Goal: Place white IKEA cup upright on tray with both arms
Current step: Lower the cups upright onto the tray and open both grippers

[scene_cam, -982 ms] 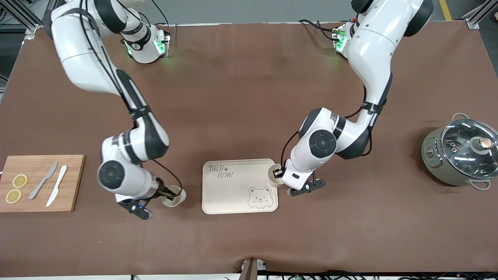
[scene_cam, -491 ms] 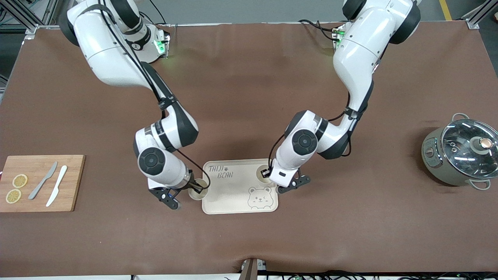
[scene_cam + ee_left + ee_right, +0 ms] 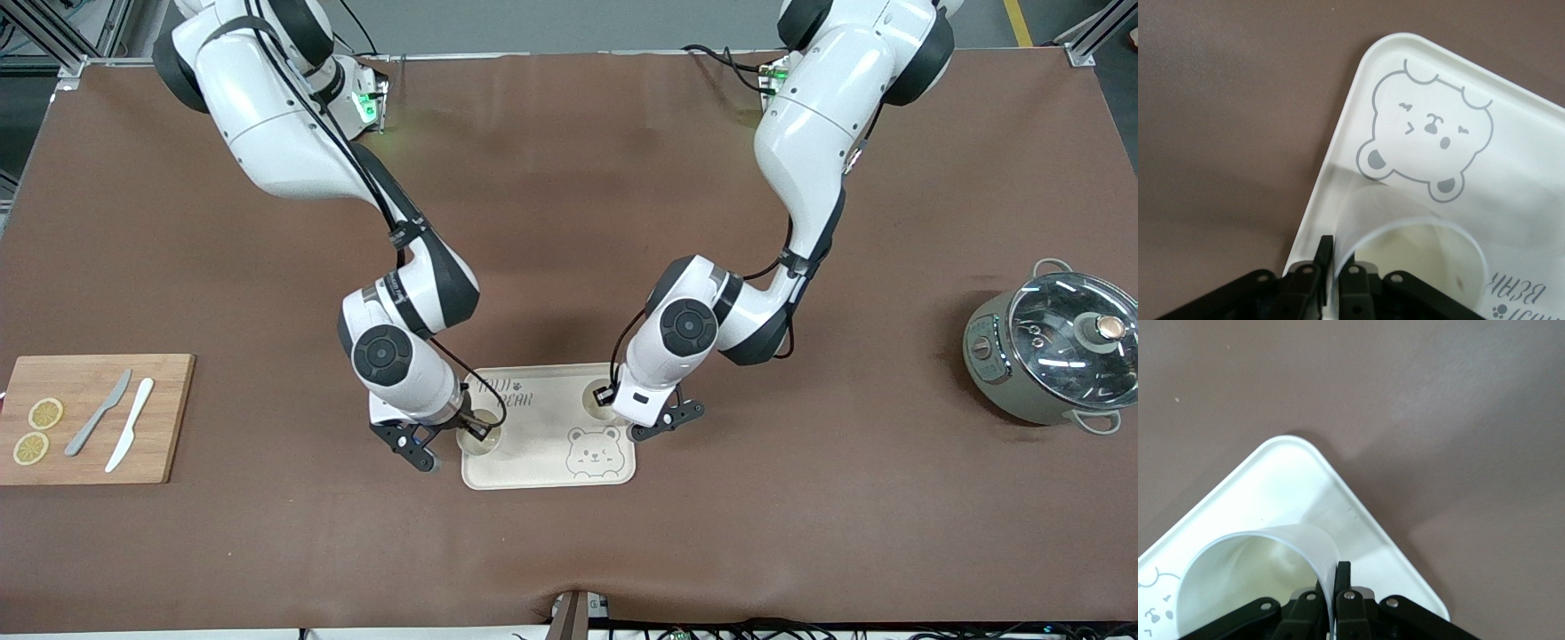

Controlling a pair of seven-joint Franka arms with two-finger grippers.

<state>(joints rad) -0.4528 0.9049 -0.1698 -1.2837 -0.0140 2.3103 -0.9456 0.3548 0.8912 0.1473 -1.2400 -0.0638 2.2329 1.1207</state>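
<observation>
The left gripper (image 3: pixel 605 396) is pinching the rim of a white cup (image 3: pixel 597 399) between closed fingers (image 3: pixel 1353 283), holding it upright over the tray (image 3: pixel 542 471) near the edge at the left arm's end. The right gripper (image 3: pixel 474 429) is likewise clamping the wall of a second white cup (image 3: pixel 478 434), upright over the tray's corner at the right arm's end. Whether either cup is touching the tray is unclear.

Both cups are showing open, empty mouths. The cream tray is bearing grey lettering (image 3: pixel 505 393) and a bear face (image 3: pixel 595 451).

Two cups, one tray, two arms.
</observation>
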